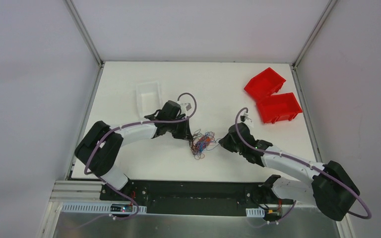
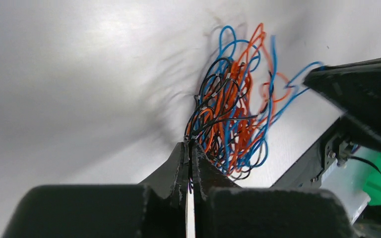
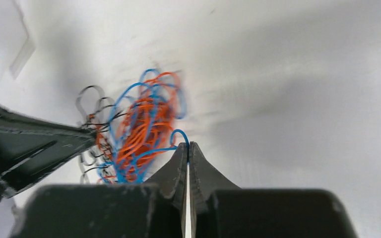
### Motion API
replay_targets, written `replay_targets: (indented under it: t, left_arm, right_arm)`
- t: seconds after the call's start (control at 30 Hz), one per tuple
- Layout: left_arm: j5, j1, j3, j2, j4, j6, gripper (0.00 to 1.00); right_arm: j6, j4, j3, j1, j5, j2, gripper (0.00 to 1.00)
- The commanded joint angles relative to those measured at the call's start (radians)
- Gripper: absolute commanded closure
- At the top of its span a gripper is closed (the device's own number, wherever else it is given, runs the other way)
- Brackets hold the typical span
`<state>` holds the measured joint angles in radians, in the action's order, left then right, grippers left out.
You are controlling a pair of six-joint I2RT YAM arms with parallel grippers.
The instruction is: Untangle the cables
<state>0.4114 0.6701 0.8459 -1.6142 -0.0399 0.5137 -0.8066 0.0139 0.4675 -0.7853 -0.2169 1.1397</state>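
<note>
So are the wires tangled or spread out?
Tangled: the wires form one bunched clump, with loops crossing each other.

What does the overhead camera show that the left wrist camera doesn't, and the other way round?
Only overhead: two red bins at the far right, a white tray left of centre, and the whole left arm and right arm either side of the wire tangle. Only left wrist: the left jaws pressed shut on black strands at the tangle's edge, with separate blue, orange and black loops. Both: the tangle, the white table and the right arm's black end beside the wires.
</note>
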Motion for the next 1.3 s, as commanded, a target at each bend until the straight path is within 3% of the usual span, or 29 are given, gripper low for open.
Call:
replay_targets:
  t: [0.0,0.17,0.37,0.87,0.97,1.13,1.2,1.27]
  left_arm:
    - [-0.021,-0.118,-0.074,0.141,0.007,0.028,1.00]
    - [-0.107,-0.152,-0.144,0.263,0.060,0.023,1.00]
    - [-0.227,-0.163,-0.208,0.367,0.101,0.069,1.00]
    - [-0.555,-0.221,-0.264,0.602,0.312,0.129,1.00]
    - [-0.556,-0.232,-0.268,0.619,0.322,0.129,1.00]
    - [-0.425,-0.233,-0.266,0.607,0.273,0.079,1.00]
    - [-0.332,-0.233,-0.265,0.595,0.239,0.053,1.00]
    - [-0.271,-0.231,-0.265,0.581,0.207,0.045,1.00]
  right_arm:
    - [0.049,-0.201,0.033,0.088,-0.125,-0.121,1.00]
    - [0.134,-0.304,0.012,0.266,-0.119,-0.285,1.00]
    - [0.210,-0.397,0.035,0.417,-0.123,-0.373,1.00]
    - [0.189,-0.489,0.089,0.516,-0.243,-0.406,1.00]
    - [0.185,-0.494,0.092,0.520,-0.247,-0.409,1.00]
    - [0.239,-0.436,0.074,0.521,-0.089,-0.415,1.00]
    - [0.276,-0.393,0.063,0.521,0.037,-0.412,0.88]
    - [0.293,-0.345,0.049,0.520,0.161,-0.402,0.66]
